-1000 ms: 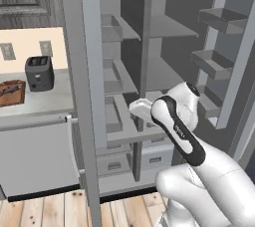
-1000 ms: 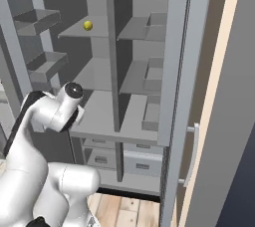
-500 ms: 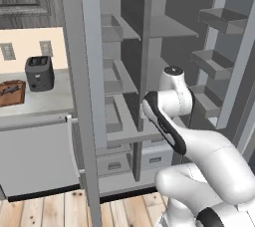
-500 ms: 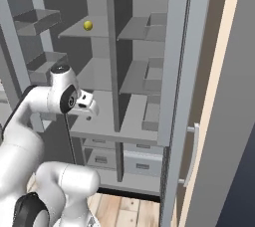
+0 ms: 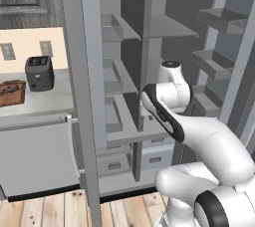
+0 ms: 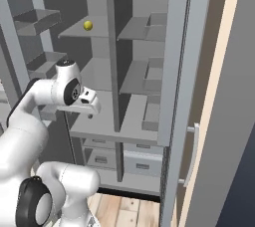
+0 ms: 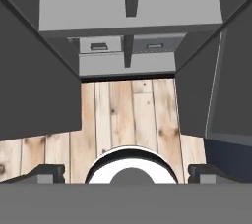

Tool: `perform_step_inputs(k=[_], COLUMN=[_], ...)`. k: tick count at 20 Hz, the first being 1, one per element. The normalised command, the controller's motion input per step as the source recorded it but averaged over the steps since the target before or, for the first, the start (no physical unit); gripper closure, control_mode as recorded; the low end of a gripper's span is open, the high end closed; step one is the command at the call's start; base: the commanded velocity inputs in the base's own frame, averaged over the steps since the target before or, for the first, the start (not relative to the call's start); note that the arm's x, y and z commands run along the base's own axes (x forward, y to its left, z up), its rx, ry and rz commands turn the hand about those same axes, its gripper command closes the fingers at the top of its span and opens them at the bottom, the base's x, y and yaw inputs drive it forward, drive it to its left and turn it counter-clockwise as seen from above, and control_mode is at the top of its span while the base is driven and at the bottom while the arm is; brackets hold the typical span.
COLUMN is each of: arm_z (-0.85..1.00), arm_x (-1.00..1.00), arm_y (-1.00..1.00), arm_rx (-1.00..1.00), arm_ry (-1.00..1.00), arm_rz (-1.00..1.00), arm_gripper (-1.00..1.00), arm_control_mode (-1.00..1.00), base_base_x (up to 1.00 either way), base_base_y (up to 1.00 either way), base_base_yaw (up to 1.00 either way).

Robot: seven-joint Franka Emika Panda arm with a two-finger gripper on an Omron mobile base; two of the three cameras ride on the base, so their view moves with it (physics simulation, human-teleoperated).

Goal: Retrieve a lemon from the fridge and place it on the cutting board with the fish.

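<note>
The lemon (image 6: 87, 25) is seen on a shelf at upper left inside the opened fridge (image 6: 114, 71). The fingers (image 7: 49, 173) are held wide open, nothing gripped.

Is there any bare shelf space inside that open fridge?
Yes. In the fridge, the upper left shelf holds just the lemon, bare beside the central divider. The shelves below look bare too. The door bins are narrow.
</note>
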Motion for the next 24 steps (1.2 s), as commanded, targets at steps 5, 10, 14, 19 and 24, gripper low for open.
perform_step_inputs(k=[5,10,14,19,24], arm_z=[-0.01,0.0,0.04,0.17,0.01], arm_x=[-0.11,-0.37,-0.34,-0.4,-0.09], arm_y=[-0.25,-0.5,-0.35,-0.03,0.0], arm_rx=[0.0,0.01,0.01,0.01,0.0], arm_ry=[0.0,-0.03,-0.01,0.0,0.01], arm_rz=[-0.02,-0.03,-0.01,0.0,0.0], arm_gripper=[-1.0,-1.0,-1.0,-1.0,-1.0], arm_control_mode=[-1.0,-1.0,-1.0,-1.0,-1.0], base_base_x=[0.0,0.0,0.0,0.0,0.0], base_base_y=[0.0,0.0,0.0,0.0,0.0], base_base_yaw=[0.0,0.0,0.0,0.0,0.0])
